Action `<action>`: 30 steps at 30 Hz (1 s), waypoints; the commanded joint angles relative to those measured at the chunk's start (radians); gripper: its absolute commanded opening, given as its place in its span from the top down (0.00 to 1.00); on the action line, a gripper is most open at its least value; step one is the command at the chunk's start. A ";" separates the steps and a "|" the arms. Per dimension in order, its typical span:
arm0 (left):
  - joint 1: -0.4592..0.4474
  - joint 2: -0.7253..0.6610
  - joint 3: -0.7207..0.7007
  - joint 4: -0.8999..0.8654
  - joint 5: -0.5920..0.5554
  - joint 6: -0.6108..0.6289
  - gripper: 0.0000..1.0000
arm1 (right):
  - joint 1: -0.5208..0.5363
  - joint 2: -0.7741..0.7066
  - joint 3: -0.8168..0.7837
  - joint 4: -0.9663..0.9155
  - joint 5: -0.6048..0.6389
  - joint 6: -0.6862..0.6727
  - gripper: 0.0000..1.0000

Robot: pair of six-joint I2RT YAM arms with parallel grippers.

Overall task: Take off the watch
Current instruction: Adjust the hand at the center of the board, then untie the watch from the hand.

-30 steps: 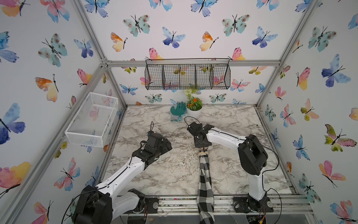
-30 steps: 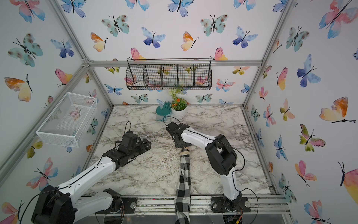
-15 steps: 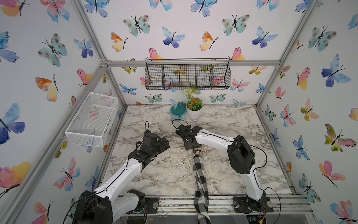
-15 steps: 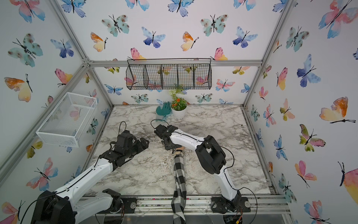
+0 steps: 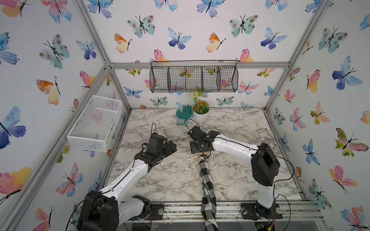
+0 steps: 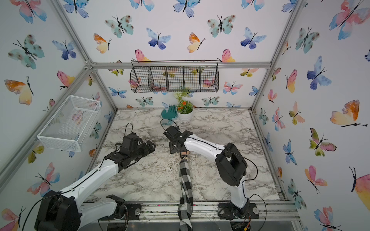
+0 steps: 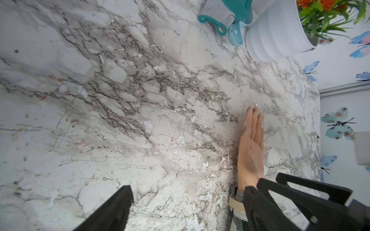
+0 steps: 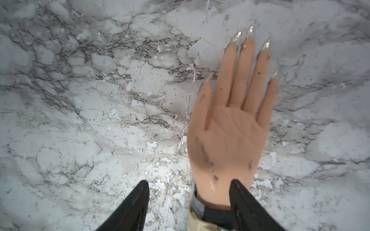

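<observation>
Compared with a second ago, the right gripper [image 8: 188, 182] is hanging a little further toward the left arm's side, and the upper end of the checked sleeve [image 5: 207, 184] is leaning slightly that way with it, while the left gripper [image 7: 187, 188] is sitting about where it was. The right gripper is pointing down over the wrist of the mannequin hand [image 8: 230, 130] with its black fingers standing apart, released and gripping nothing. One finger is showing over bare marble beside the wrist and the other is overlapping the wrist's far edge; whether that one is touching I cannot tell. The mannequin hand is lying flat and palm up on the marble table [image 5: 230, 124], its long glossy nails pointing toward the back wall. The watch [image 7: 236, 207] is sitting on the wrist where the hand meets the sleeve. Only its beige strap is showing, as a pale band in both wrist views, and in both top views the right gripper is covering it. The left gripper is hovering near the wrist with its jaws spread wide and empty. At the back of the table a teal glove [image 5: 185, 114] is leaning just beside a white flower pot [image 5: 200, 118]. A black wire basket [image 5: 194, 80] is hanging on the back wall, and a white mesh basket [image 5: 88, 140] is hanging on the left wall.
</observation>
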 commanded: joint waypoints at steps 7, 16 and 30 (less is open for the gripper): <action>-0.044 0.224 0.140 0.059 0.163 0.032 0.11 | -0.089 -0.218 -0.203 0.071 0.008 -0.055 0.23; -0.133 0.441 0.323 0.030 0.135 0.060 0.11 | -0.090 -0.251 -0.274 0.103 -0.053 0.015 0.19; -0.202 0.622 0.469 -0.046 0.072 0.086 0.11 | -0.089 -0.271 -0.337 0.147 -0.134 0.083 0.17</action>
